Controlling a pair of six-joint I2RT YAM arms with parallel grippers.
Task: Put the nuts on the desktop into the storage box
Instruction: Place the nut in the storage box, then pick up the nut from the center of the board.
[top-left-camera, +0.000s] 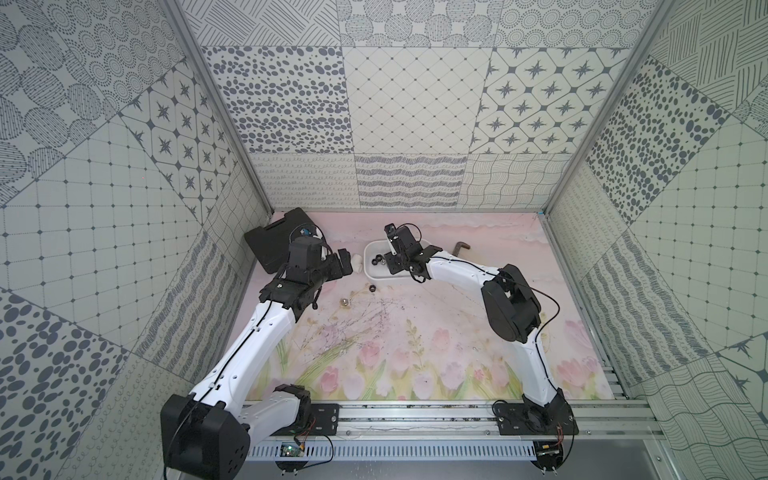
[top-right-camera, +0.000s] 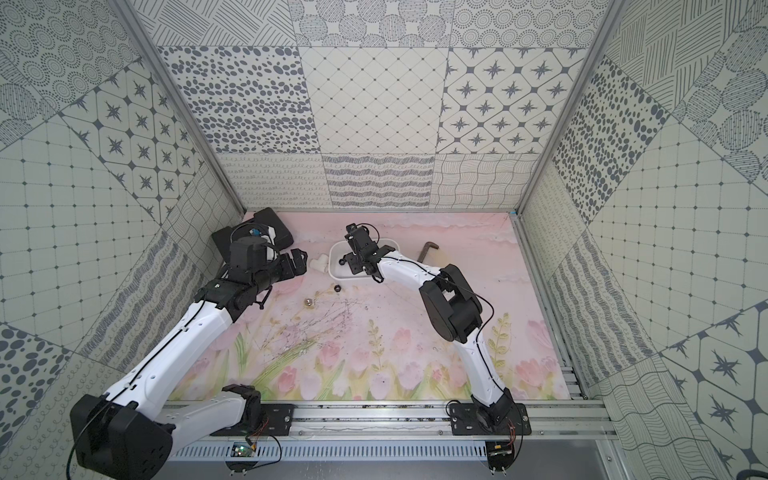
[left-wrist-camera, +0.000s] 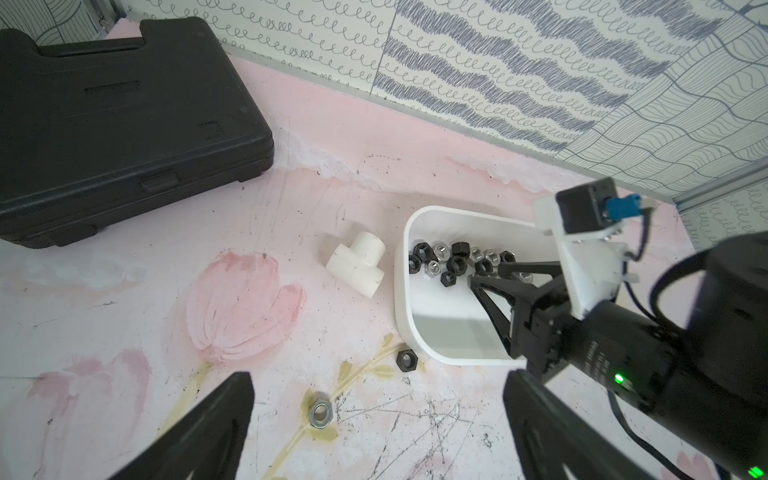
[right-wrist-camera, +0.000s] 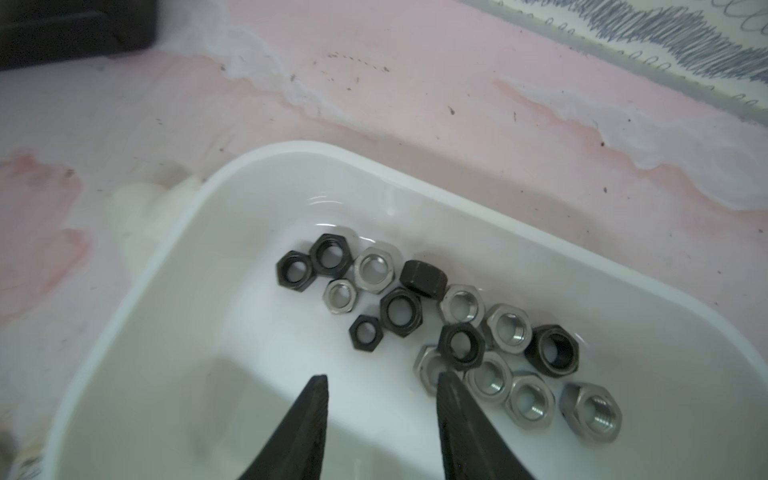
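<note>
Now your left gripper (left-wrist-camera: 378, 376), jaws apart, is nearer the silver nut (left-wrist-camera: 321, 414) at lower centre; right gripper (right-wrist-camera: 383, 376) gapes, empty.

Most nuts (right-wrist-camera: 424, 276) lie inside the storage box (right-wrist-camera: 187, 299)

No readable text, brand, number or sign. Flat black plastic case (left-wrist-camera: 124, 116), 10 o'clock on the pale pink tulip-printed desktop (top-left-camera: 457, 332): moulded relief marks on its lid, too faint to read.
</note>
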